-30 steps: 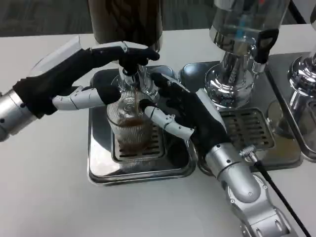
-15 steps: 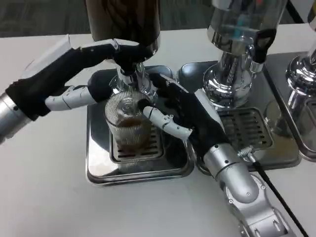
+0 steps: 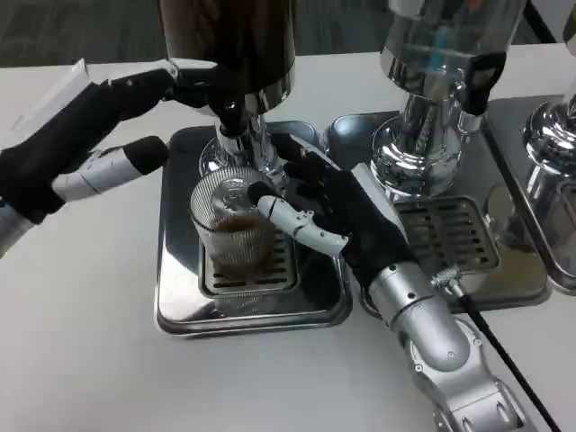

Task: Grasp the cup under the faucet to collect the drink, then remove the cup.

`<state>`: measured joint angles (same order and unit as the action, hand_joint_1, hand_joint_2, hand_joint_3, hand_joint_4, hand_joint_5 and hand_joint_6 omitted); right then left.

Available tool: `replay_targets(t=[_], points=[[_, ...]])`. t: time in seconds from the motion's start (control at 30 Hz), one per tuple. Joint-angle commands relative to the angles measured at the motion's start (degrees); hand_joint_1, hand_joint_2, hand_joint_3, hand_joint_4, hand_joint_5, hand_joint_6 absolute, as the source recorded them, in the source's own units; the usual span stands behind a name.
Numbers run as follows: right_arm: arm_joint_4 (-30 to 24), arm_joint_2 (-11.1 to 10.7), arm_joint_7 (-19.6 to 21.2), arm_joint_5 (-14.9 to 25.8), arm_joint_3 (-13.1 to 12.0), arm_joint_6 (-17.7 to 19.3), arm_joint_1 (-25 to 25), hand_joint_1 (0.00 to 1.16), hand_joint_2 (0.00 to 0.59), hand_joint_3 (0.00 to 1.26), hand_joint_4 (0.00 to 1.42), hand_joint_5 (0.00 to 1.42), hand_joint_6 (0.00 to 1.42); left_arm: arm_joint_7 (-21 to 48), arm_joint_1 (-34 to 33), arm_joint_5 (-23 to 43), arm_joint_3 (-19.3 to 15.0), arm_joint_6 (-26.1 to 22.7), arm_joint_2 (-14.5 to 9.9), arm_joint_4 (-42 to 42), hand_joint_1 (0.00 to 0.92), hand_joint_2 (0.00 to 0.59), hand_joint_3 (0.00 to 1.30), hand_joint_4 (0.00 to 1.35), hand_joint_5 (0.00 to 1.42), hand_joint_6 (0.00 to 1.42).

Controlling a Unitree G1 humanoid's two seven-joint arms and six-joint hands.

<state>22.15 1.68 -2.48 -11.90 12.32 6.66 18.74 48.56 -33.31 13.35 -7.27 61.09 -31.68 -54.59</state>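
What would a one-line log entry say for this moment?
right hand: open beside cup | cup: on drip tray, under faucet, part-filled | left hand: near faucet

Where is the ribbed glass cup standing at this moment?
In the head view the cup stands left of centre on the grate of the left drip tray, just below the dark dispenser's faucet, with the right hand open at its right side.

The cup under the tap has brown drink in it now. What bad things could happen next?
The ribbed glass cup already holds brown drink, so if the right hand tips it while lifting it off the drip tray, it could spill. The cup sits right under the faucet, so lifting it straight up might knock the rim. The left hand pulls back from the faucet; if drink comes out after the cup leaves, it lands on the tray.
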Motion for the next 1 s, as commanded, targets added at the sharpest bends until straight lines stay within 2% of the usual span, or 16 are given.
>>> replay_targets(t=[0.03, 0.33, 1.0], points=[[0.6, 0.3, 0.0, 0.3, 0.2, 1.7, 0.5, 0.58, 0.258, 0.13, 0.09, 0.1, 0.11, -0.6, 1.8, 0.7, -1.9, -1.2, -1.4, 0.0, 0.0, 0.086, 0.32, 0.26, 0.28, 0.31], [1.7, 0.0, -0.7, 0.0, 0.8, 1.7, 1.1, 0.6, 0.225, 0.05, 0.04, 0.06, 0.08, -2.1, 4.0, -0.3, -4.0, -2.3, -2.3, -1.1, 0.0, 0.085, 0.33, 0.26, 0.28, 0.31], [7.9, 0.6, -3.3, 0.8, 1.2, 4.7, 3.8, 0.58, 0.219, 0.0, 0.0, 0.0, 0.04, -5.0, 9.5, -1.6, -5.5, -3.2, -3.5, -2.4, 0.0, 0.096, 0.35, 0.28, 0.29, 0.31]])
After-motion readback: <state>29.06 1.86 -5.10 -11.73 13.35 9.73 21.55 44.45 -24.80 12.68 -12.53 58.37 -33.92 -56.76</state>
